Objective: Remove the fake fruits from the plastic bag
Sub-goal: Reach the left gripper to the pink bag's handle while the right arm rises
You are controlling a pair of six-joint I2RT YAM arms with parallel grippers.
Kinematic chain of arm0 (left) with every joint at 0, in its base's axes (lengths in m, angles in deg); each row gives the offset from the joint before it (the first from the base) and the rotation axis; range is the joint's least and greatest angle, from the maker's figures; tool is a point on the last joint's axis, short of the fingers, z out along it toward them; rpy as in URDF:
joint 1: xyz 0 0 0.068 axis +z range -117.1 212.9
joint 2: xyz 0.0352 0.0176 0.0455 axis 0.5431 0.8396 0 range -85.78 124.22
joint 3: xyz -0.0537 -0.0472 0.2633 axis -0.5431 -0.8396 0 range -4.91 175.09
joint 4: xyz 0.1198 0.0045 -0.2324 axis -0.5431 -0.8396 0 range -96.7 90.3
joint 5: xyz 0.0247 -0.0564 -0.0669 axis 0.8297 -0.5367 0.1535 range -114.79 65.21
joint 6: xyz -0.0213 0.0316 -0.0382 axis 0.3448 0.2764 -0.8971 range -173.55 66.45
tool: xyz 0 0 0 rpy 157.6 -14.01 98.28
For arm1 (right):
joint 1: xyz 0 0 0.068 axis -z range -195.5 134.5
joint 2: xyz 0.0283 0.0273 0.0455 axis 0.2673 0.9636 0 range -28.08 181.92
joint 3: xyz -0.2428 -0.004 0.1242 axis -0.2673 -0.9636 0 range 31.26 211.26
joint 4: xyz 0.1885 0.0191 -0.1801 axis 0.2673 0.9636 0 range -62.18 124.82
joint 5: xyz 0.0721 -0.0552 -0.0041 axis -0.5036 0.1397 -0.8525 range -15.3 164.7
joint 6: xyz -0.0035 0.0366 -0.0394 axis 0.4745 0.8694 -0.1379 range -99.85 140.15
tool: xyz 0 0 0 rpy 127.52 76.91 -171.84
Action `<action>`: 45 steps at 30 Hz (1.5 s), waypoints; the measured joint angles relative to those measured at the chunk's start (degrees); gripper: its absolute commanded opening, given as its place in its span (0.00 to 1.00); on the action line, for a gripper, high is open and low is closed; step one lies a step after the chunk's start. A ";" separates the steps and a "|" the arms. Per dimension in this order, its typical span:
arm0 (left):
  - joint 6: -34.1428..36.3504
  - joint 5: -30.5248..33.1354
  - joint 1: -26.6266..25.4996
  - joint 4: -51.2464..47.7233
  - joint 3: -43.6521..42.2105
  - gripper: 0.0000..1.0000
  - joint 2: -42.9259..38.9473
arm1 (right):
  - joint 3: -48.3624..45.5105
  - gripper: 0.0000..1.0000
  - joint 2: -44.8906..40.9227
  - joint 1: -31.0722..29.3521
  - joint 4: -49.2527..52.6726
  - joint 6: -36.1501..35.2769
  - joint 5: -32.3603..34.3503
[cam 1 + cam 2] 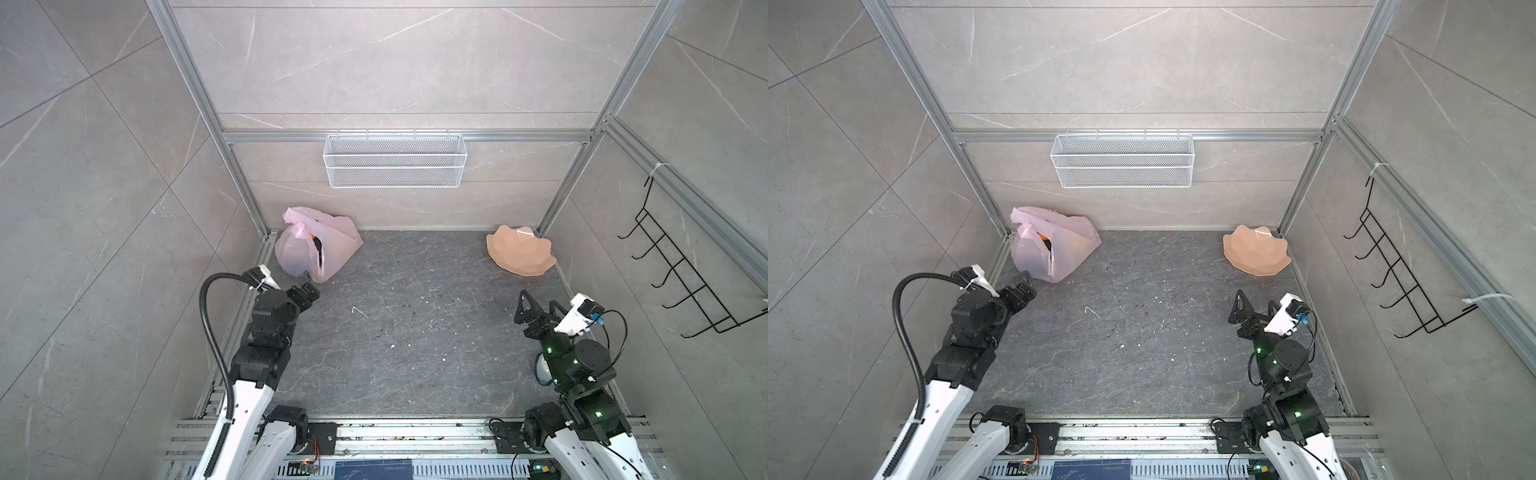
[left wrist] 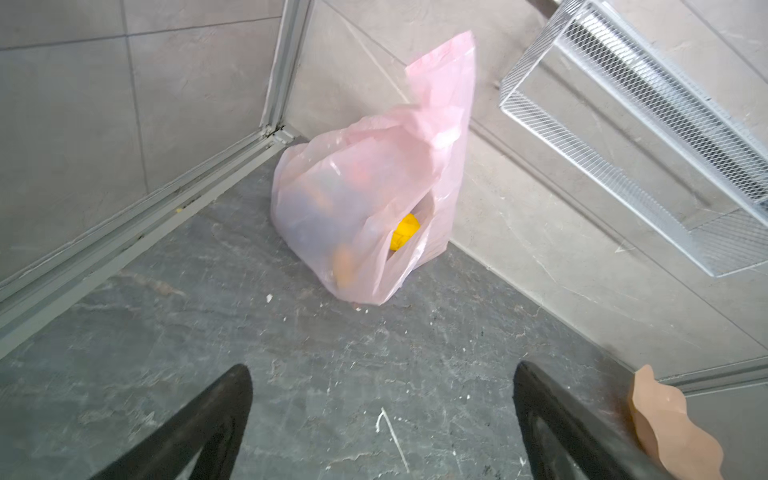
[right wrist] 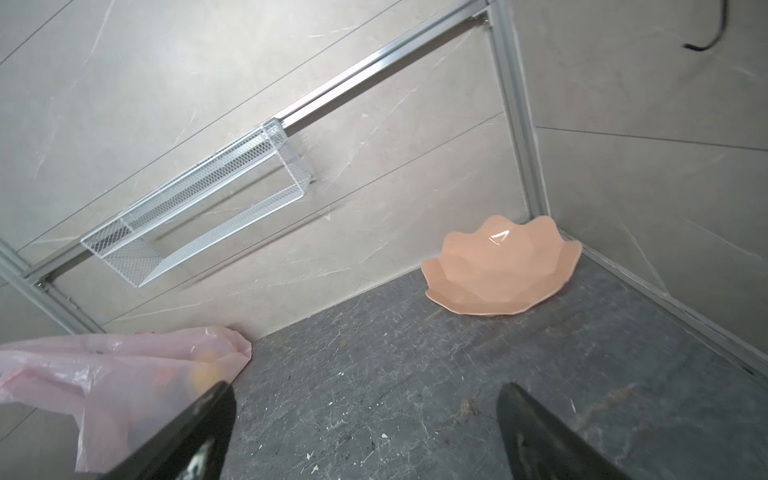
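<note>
Where both top views look down on the cell, the entries are these.
- Plastic bag (image 1: 316,245): pale pink and crumpled, in the far left corner of the dark tabletop (image 1: 415,332), against the back wall.
- Fake fruits (image 1: 312,236): inside the bag, with an orange scrap and a dark piece showing at its mouth.
- Left gripper (image 1: 309,286): just beside the bag's near edge; it does not touch the bag.
- Right gripper (image 1: 540,303): near right, well apart from the bag, jaws spread.
- Peach scalloped plate (image 1: 521,249): far right corner.
- White wire basket (image 1: 395,160): hung on the back wall rail.
- Black hook rack (image 1: 681,274): on the right wall.

Left wrist view.
- The bag (image 2: 365,199) stands ahead with one handle raised.
- A yellow piece (image 2: 405,230) shows through a side opening, and orange shapes show behind the film.
- The left gripper's (image 2: 382,370) jaws are set wide, with only tabletop between them.

Right wrist view.
- The right gripper's (image 3: 366,386) jaws are set wide over bare tabletop.
- The plate (image 3: 498,266) lies ahead in the corner.
- The bag (image 3: 116,374) is off to one side, with an orange shape showing through it.
</note>
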 measured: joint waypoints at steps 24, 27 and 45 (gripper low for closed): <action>-6.88 8.22 1.62 -25.53 61.92 0.93 56.61 | 7.78 1.00 8.22 0.00 14.62 0.76 -14.58; -6.99 9.46 2.56 -26.14 66.60 0.79 60.50 | 7.78 1.00 8.22 0.00 14.71 0.76 -15.80; -4.83 4.17 -0.17 -27.17 79.73 0.00 67.71 | 7.58 0.99 11.52 0.00 17.90 1.22 -16.33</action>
